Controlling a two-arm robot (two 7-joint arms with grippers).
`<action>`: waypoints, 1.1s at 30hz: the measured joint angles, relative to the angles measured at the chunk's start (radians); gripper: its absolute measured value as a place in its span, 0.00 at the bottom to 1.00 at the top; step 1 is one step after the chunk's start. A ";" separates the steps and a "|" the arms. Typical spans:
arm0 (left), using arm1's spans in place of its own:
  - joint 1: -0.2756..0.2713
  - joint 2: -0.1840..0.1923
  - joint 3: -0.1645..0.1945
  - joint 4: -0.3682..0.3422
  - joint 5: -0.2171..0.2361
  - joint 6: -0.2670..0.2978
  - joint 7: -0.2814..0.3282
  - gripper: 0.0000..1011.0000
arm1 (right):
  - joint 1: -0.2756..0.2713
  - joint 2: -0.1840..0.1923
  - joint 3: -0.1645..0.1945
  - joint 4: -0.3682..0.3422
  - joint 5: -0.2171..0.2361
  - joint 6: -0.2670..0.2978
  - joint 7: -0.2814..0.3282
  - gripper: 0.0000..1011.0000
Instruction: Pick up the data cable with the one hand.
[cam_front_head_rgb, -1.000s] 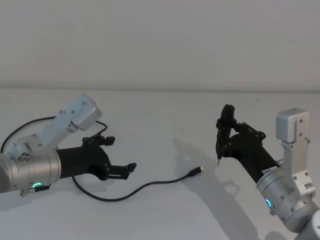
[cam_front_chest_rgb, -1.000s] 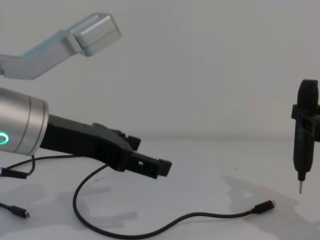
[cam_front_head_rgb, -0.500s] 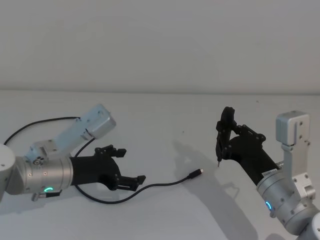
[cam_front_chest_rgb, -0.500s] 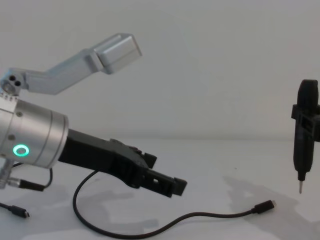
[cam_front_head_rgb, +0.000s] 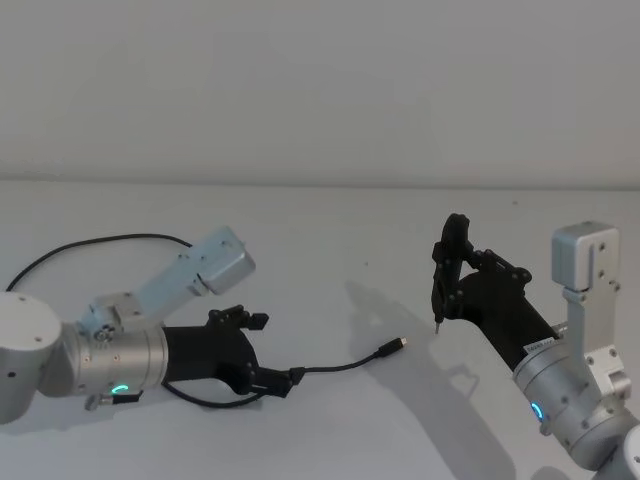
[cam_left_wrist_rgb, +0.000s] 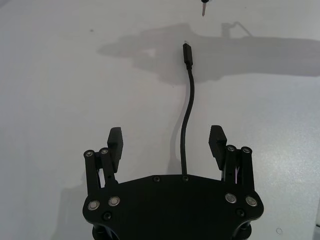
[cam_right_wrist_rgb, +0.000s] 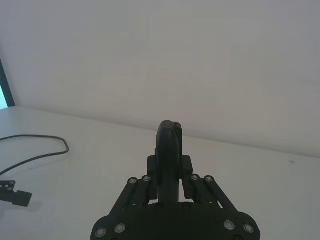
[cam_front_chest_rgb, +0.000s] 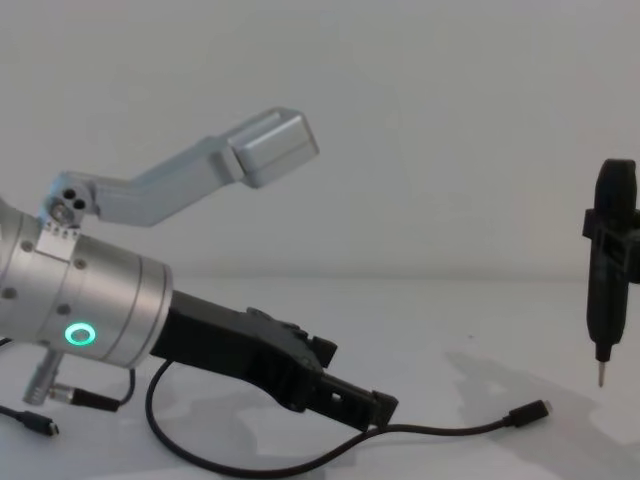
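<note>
The data cable (cam_front_head_rgb: 335, 366) is a thin black cord lying on the white table, its plug (cam_front_head_rgb: 392, 345) pointing at the right arm. My left gripper (cam_front_head_rgb: 274, 352), the one hand with the green ring, is low over the table and open. In the left wrist view the cable (cam_left_wrist_rgb: 189, 100) runs out between the two fingers (cam_left_wrist_rgb: 116, 136) of the left gripper (cam_left_wrist_rgb: 166, 137), closer to one of them, untouched by either. In the chest view the lower fingertip of the left gripper (cam_front_chest_rgb: 352, 388) sits just above the cable (cam_front_chest_rgb: 440, 430). My right gripper (cam_front_head_rgb: 450, 275) hangs at the right, shut on a narrow black pin-tipped tool (cam_front_chest_rgb: 608, 270).
The cable's far length loops back across the left of the table (cam_front_head_rgb: 100, 243). A second small plug (cam_front_chest_rgb: 40, 425) lies at the near left. The pin tip (cam_front_head_rgb: 437, 325) hovers a short way beyond the cable's plug. The white table (cam_front_head_rgb: 330, 230) ends at a plain wall.
My left arm has swung right and down, bringing the open gripper from above the cord's loop to straddle the cord near the table. The right arm and cable have not moved.
</note>
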 joint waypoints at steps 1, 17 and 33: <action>-0.002 -0.003 0.003 0.004 0.001 0.000 0.001 0.99 | 0.000 0.000 0.000 0.000 0.000 0.000 0.000 0.27; -0.016 -0.039 0.040 0.049 0.015 0.004 0.016 0.99 | 0.000 0.000 0.000 0.000 0.000 0.000 0.000 0.27; -0.020 -0.051 0.052 0.062 0.021 0.023 0.025 0.84 | 0.000 0.000 0.000 0.000 0.000 0.000 0.000 0.27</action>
